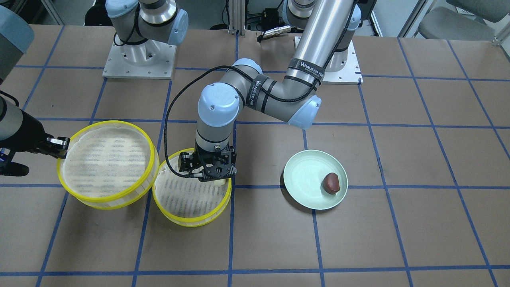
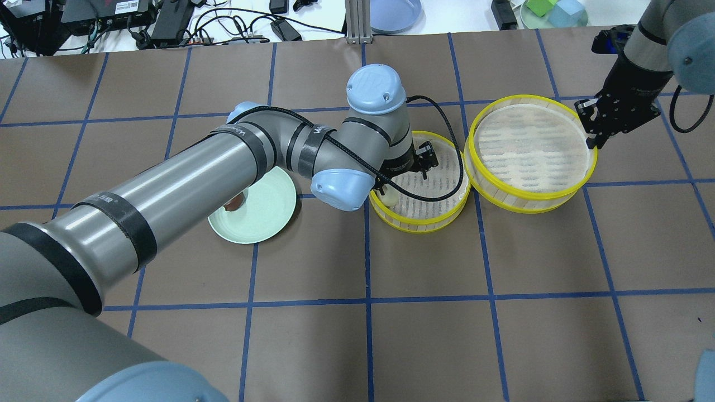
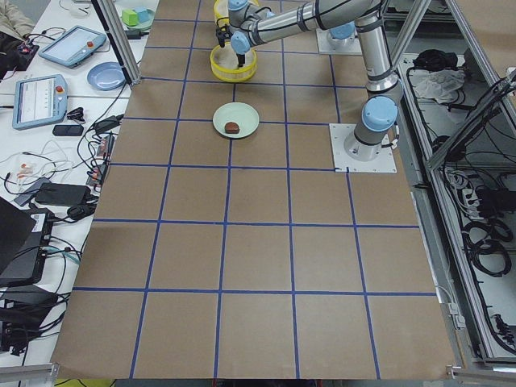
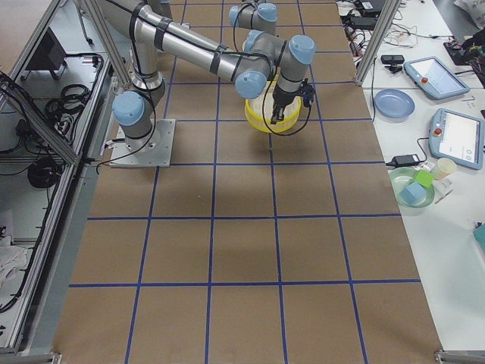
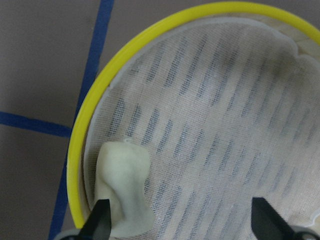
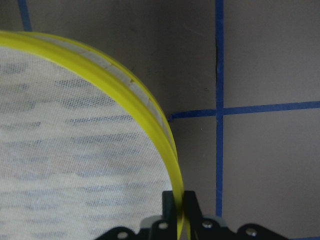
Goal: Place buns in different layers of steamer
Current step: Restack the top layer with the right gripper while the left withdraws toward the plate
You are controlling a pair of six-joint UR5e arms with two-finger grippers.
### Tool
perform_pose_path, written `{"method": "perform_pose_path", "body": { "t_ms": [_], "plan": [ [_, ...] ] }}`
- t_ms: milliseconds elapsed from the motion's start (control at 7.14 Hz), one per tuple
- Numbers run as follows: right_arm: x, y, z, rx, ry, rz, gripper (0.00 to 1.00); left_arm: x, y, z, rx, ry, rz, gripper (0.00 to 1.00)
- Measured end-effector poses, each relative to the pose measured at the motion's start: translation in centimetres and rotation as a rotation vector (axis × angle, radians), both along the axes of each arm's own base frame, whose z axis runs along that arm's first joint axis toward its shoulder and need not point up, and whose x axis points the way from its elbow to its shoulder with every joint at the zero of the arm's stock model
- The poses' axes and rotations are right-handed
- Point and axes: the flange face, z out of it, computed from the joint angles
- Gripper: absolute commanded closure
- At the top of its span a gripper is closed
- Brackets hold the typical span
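While the right end effector [image 6: 179,207] is pinched shut on the yellow rim of the upper layer [image 6: 132,90], holding it off to one side, the left end effector [image 5: 181,220] hangs over the lower layer [image 5: 92,115] with jaws spread wide and nothing gripped. White bun [image 5: 122,190] lies on the mesh inside that layer, close against the rim and touching one fingertip. Brown bun [image 1: 331,183] sits on the green plate [image 1: 303,179], well apart on the tabletop [image 1: 398,159]. Step in hand reads as grasping the white bun. To do it well, lower straight down with jaws wide so the touching finger does not drag or tip the bun. Clear the rim before swinging toward the plate. Right side should hold the upper layer steady, since its edge is just beside the lower layer and could bump it.
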Motion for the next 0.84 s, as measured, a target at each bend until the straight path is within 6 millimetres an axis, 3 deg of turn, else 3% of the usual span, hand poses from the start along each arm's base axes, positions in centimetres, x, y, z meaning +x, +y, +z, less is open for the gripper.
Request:
{"method": "perform_pose_path", "body": {
  "t_ms": [280,420,560,840],
  "plan": [
    [2.3,-0.1,-0.1,0.000,0.000,-0.002,1.00,1.6,-0.4,3.0,-0.080,-0.063,-0.062,0.00],
    [4.7,-0.3,-0.3,0.001,0.004,0.000,1.00,3.4,-0.8,4.9,-0.099,-0.096,-0.105,0.00],
    [8.0,-0.4,-0.8,0.002,0.010,0.006,1.00,6.3,-1.5,6.7,-0.092,-0.139,-0.157,0.00],
    [14.6,-0.3,-2.0,0.002,0.029,-0.002,1.00,15.3,-3.7,9.0,-0.046,-0.225,-0.260,0.00]
  ]
}}
